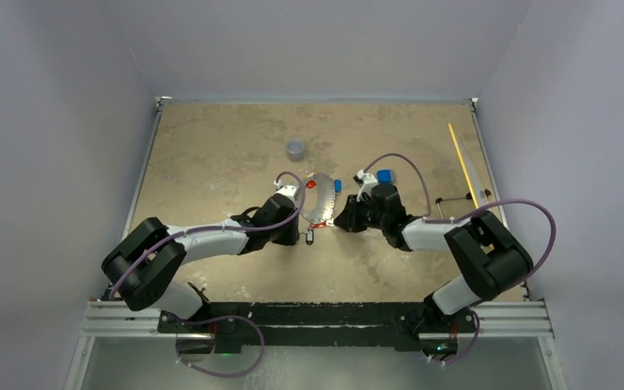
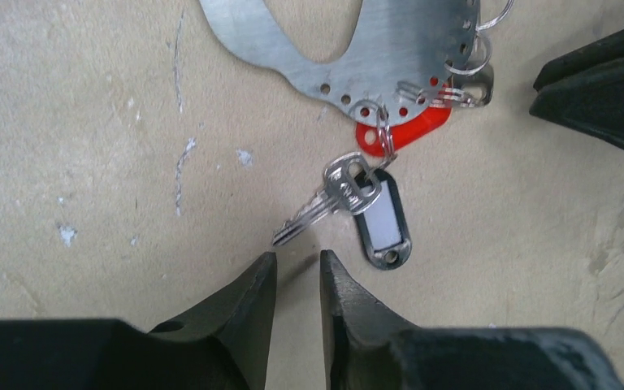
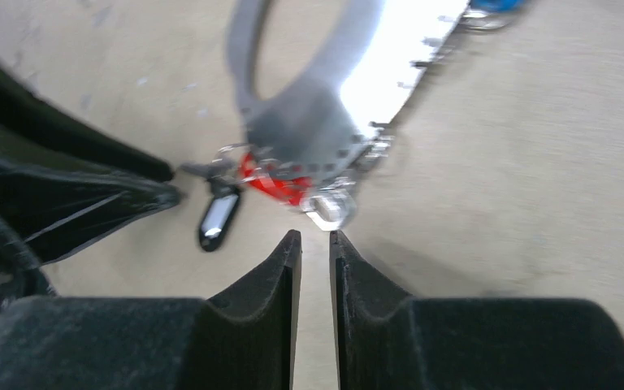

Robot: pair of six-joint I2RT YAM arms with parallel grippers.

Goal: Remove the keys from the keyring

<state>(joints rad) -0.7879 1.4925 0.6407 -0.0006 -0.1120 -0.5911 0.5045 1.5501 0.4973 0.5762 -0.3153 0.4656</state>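
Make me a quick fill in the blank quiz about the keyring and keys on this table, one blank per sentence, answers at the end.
1. The silver key lies beside a windowed tag whose frame is ____.
2. The half-hidden tag peeking from under the keyring is ____.
3. The left gripper, jaws slightly apart, holds ____.
4. The grey cup sits ____ from the arm bases than the keyring.
Missing words: black; red; nothing; farther.

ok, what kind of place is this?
Probably a lab robot test cell: a scuffed tan tabletop boxed in by plain grey walls, two arms mounted on an aluminium rail at its near edge, and only small props like the keyring laid out.
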